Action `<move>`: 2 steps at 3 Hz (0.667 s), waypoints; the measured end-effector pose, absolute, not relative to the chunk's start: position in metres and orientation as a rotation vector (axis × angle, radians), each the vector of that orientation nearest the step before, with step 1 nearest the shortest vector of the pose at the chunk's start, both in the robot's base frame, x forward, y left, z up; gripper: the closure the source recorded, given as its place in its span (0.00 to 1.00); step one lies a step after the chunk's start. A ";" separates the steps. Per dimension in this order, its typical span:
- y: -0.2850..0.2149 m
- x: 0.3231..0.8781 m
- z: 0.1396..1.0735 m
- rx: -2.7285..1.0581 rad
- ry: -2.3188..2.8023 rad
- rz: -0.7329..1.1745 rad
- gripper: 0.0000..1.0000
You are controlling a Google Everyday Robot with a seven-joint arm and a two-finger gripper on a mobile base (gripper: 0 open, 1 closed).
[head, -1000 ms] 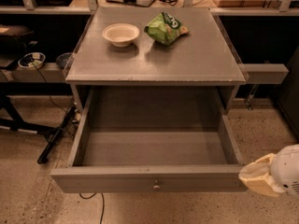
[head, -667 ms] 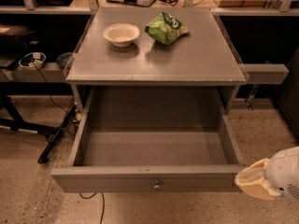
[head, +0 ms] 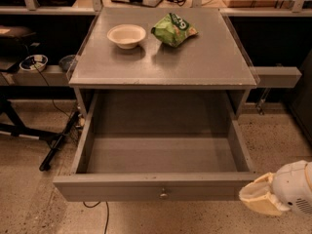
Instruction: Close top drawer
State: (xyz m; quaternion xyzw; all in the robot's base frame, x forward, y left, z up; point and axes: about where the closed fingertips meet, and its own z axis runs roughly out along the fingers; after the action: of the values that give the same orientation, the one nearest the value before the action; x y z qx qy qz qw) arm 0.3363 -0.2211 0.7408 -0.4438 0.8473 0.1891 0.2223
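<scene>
The top drawer (head: 146, 186) stands pulled far out from under the counter (head: 204, 62), its empty grey box filling the centre and its plain front running along the 6 o'clock edge, with the small round knob (head: 163, 194) at mid-front. It looks like stiff, fairly heavy wood that should slide straight back on its runners, so no grasp seems needed: a flat push on the front face near the knob would likely keep it from skewing, while a shove at one end may jam it. The pincer (head: 263, 200) sits at about 4 o'clock, its pale tip just beside the right end of the drawer front; it is closed, and it holds nothing visible. A bowl (head: 126, 35) and a green bag (head: 173, 29) rest on the counter at 12 o'clock
</scene>
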 end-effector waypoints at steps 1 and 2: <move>-0.218 0.334 0.734 -1.225 2.315 0.578 1.00; -0.215 0.334 0.730 -1.219 2.270 0.657 1.00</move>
State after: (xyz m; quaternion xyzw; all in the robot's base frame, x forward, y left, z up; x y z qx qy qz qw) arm 0.3336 -0.2150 0.7297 -0.4453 0.8290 0.2397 0.2389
